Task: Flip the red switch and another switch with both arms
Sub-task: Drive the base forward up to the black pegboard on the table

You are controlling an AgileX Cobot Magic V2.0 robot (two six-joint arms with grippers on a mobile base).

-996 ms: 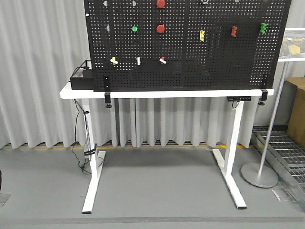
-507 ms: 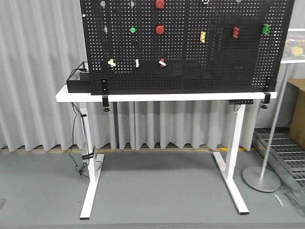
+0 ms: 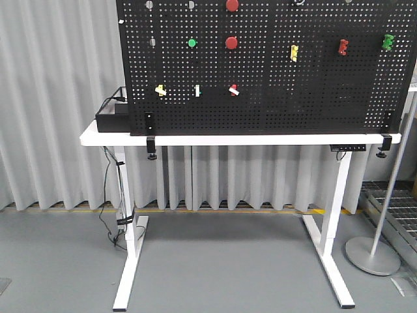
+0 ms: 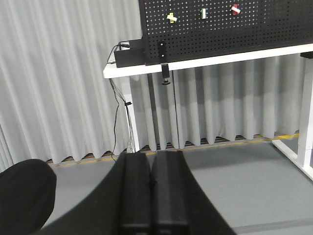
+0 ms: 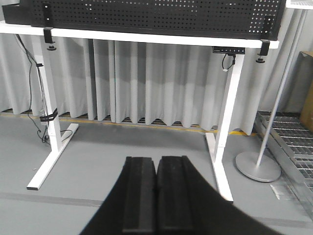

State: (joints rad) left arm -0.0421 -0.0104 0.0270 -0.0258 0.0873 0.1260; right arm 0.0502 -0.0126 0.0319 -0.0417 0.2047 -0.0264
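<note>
**Claws.** We find the left claw (image 4: 150,156) with its two black fingers pressed together and nothing between them. The right claw (image 5: 156,159) is the same, fingers together and empty. Both hang low above the grey floor, well short of the white worktop (image 3: 260,139).

**Task items.** The tiny red-based toggle switch with a short white lever (image 4: 235,8) sits on the black perforated board (image 3: 313,85). It is far ahead of the left claw, high and well to its right. The tiny pale-yellow-based toggle switch (image 4: 171,17) is also far ahead and high, only slightly right of that claw. From the right claw both lie above what its camera shows. The levers are too small for us to tell which way they are thrown.

**Assessment.** We judge the step in hand to be the approach, with neither switch touched.

**Recommendation.**
- Raise both claws to the toggle row before closing in.
- Take the left claw to the yellow switch and the right claw to the red switch.
- Use the joined fingertips as one blunt tip and push the lever only.
- Stay off the small green-based white toggle (image 4: 203,13) between the two.
</note>
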